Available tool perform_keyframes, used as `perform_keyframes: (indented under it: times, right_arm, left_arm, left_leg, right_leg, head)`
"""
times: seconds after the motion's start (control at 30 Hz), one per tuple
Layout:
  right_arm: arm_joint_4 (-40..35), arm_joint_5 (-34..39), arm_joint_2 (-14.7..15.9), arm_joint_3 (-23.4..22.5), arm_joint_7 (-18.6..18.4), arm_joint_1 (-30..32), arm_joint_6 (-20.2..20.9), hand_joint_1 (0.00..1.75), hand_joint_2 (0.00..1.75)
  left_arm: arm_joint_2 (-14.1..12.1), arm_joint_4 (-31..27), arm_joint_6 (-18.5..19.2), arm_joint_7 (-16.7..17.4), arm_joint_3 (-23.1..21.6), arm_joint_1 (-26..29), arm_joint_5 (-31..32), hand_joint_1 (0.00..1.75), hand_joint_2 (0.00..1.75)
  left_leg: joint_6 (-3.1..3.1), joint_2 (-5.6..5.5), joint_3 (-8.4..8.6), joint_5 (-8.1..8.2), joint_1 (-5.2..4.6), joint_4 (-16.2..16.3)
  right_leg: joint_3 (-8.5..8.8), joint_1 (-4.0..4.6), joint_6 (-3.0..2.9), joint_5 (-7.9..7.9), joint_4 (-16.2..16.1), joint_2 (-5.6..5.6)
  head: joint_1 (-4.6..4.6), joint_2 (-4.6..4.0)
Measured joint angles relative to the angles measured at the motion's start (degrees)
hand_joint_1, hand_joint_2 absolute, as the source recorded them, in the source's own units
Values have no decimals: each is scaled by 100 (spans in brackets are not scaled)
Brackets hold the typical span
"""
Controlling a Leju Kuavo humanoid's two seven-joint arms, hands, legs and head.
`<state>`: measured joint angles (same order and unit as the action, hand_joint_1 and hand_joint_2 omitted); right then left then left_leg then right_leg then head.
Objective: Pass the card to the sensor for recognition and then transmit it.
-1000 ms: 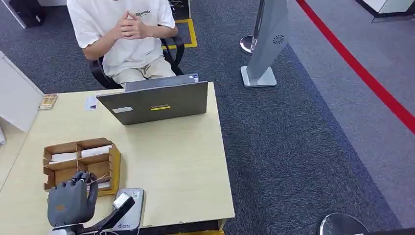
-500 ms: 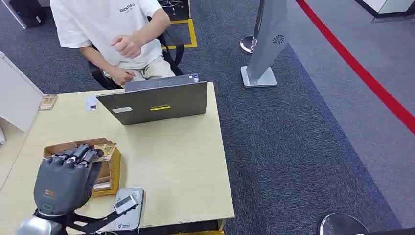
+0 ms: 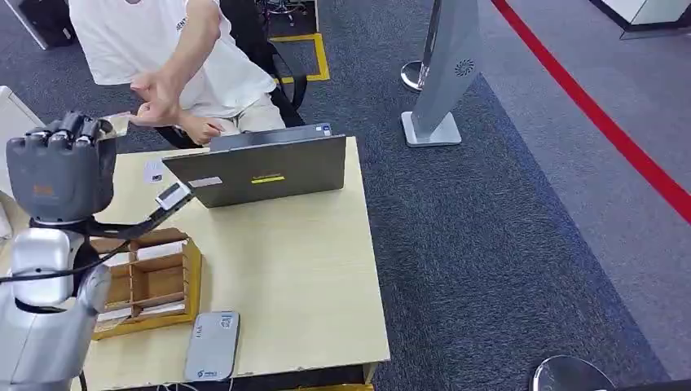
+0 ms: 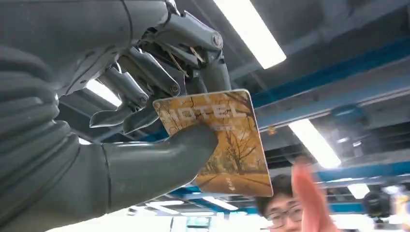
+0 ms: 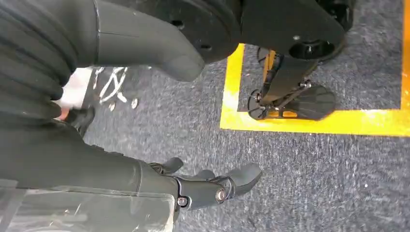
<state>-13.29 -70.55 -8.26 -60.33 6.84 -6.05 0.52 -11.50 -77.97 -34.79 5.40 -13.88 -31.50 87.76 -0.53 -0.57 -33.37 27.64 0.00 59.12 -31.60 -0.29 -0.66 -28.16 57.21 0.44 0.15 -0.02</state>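
My left hand [image 3: 61, 167] is raised high over the table's far left, toward the seated person. In the left wrist view this hand [image 4: 121, 121] pinches a card [image 4: 225, 145], printed with autumn trees and the word HOTEL, between thumb and fingers. The person's hand [image 3: 155, 102] reaches out and is close to my fingertips; a blurred fingertip [image 4: 304, 193] rises near the card's free end. The grey card sensor [image 3: 212, 346] lies flat at the table's front edge, well below my hand. My right hand [image 5: 212, 186] hangs over the carpet with nothing in it, its fingers loosely apart.
A cardboard box [image 3: 191, 277] of cards sits on the table's front left, beside the sensor. A grey laptop [image 3: 261, 171] stands at the far edge before the person. A small card [image 3: 151, 172] lies left of the laptop. A grey kiosk post [image 3: 444, 73] stands on the carpet.
My left hand has risen from the card box near the sensor to high over the table's far left, carrying the card. The person has leaned forward and stretched an arm toward it.
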Motion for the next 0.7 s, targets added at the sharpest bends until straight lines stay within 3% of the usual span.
perform_keyframes:
  times: [0.13, 0.27, 0.43, 0.7]
  right_arm:
    - [31, 7, 0, 125, -28, -21, 37, 0, 175]
    - [66, -37, -4, 197, -68, 1, 63, 0, 175]
    - [92, -57, -17, 267, -70, 40, 68, 0, 175]
    - [114, -57, -28, 282, -70, 52, 70, 0, 175]
  left_arm:
    - [-9, 1472, -342, 194, 77, -673, 7, 175, 175]
    - [-18, 2351, -484, 299, 136, -978, 9, 175, 175]
    - [-15, 2900, -488, 299, 160, -1058, 9, 175, 175]
    - [-11, 3251, -488, 299, 160, -1122, 9, 175, 175]
  left_leg:
    - [2, 1, 1, -1, 0, 0]
    - [2, 0, 0, -1, 0, -1]
    - [2, 10, -8, 0, 0, -2]
    - [6, 37, -11, 7, 0, -1]
  right_leg:
    - [0, 0, 0, 0, 4, 2]
    - [-1, 0, 0, -3, 5, 2]
    - [-11, 0, 0, -2, 5, 14]
    - [-25, -1, 0, -2, 5, 44]
  head:
    - [2, 0]
    - [-2, 0]
    - [0, 0]
    - [0, 0]
